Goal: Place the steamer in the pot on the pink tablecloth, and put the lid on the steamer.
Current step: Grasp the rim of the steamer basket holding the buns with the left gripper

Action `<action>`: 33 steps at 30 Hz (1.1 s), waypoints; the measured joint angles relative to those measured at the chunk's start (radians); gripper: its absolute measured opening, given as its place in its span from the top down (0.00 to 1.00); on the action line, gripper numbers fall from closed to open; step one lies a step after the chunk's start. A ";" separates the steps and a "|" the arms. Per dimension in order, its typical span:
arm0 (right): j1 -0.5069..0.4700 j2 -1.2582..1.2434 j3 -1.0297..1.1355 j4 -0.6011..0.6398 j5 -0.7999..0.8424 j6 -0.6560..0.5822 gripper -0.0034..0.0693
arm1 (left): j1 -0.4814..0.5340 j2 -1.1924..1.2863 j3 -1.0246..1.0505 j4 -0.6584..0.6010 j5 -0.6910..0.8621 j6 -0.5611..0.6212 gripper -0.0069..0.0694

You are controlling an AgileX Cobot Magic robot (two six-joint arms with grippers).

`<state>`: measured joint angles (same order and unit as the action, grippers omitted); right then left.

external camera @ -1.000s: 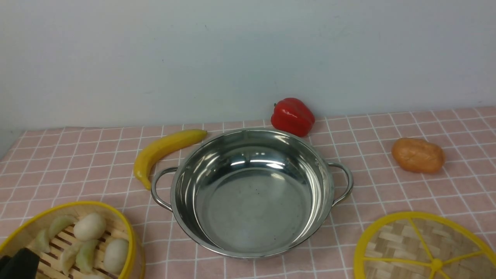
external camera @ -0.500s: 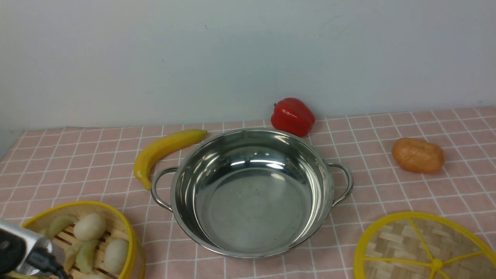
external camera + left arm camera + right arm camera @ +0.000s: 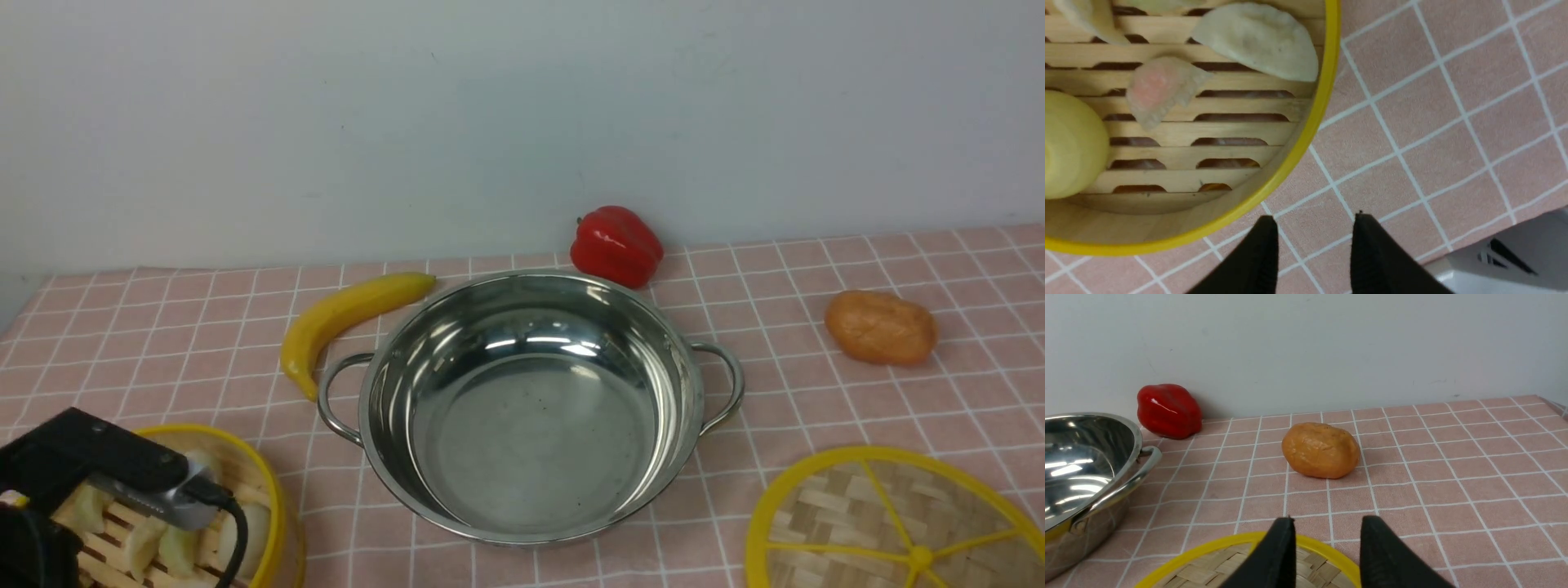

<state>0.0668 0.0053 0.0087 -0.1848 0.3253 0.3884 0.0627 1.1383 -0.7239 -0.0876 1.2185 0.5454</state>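
Observation:
The steamer, a bamboo basket with a yellow rim holding pale dumplings and buns, stands on the pink tablecloth at the near left. My left arm hangs over it and hides part of it. In the left wrist view my left gripper is open and empty, over the cloth just outside the steamer's rim. The empty steel pot sits mid-table. The woven lid lies flat at the near right. My right gripper is open and empty short of the lid's far rim.
A yellow banana lies left of the pot, a red pepper behind it, and an orange-brown potato to its right. The wall is close behind. The cloth's near edge and a grey base show in the left wrist view.
My left arm has come further into the front view from the near left corner and now covers more of the steamer. Nothing else has moved.

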 joint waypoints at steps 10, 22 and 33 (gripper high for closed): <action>0.000 0.000 0.000 0.000 0.000 0.000 0.62 | 0.000 0.160 0.011 -0.028 -0.017 0.187 0.59; 0.000 0.000 0.000 0.000 0.000 0.000 0.62 | -0.001 0.362 0.011 -0.010 -0.161 0.218 0.59; 0.000 0.000 0.000 0.000 0.000 0.000 0.62 | -0.007 0.442 0.009 -0.017 -0.183 0.171 0.75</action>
<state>0.0668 0.0053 0.0087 -0.1848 0.3253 0.3884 0.0561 1.5805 -0.7147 -0.1046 1.0358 0.7167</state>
